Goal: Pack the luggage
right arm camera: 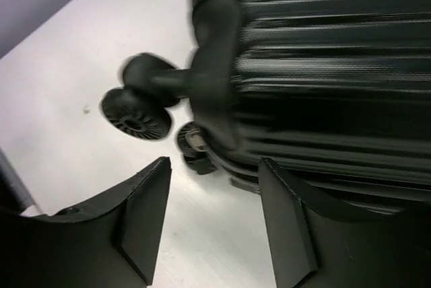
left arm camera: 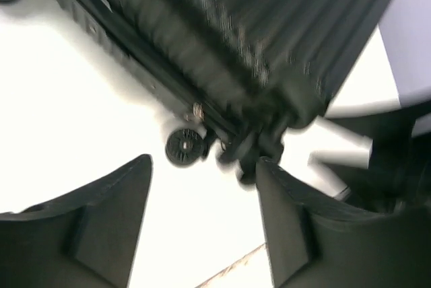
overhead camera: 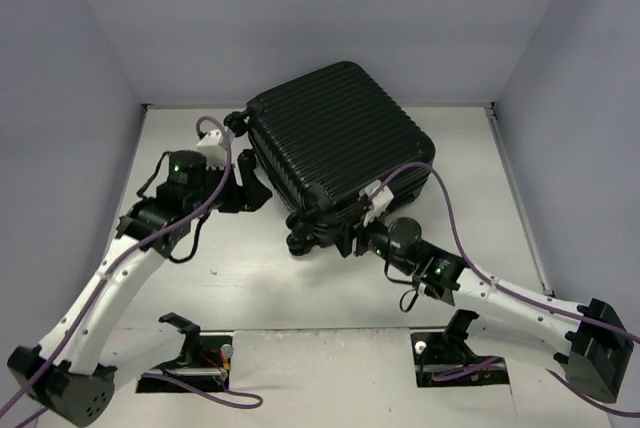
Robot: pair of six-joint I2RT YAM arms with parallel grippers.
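Black and ribbed, the suitcase (overhead camera: 340, 148) is lying shut on the white counter (overhead camera: 250, 288), just in front of both tools. The left tool (left arm camera: 203, 163) is standing wide open and holding nothing. The right tool (right arm camera: 215, 163) is gaping too, with nothing in it. The packing is looking nearly done, but I cannot tell if the zip is fully closed. A small wheel (right arm camera: 135, 114) is sticking out just ahead of the right tool, maybe getting in its way.

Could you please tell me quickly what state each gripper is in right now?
Left gripper: open, holding nothing, facing the luggage.
Right gripper: open, holding nothing, also facing the luggage.
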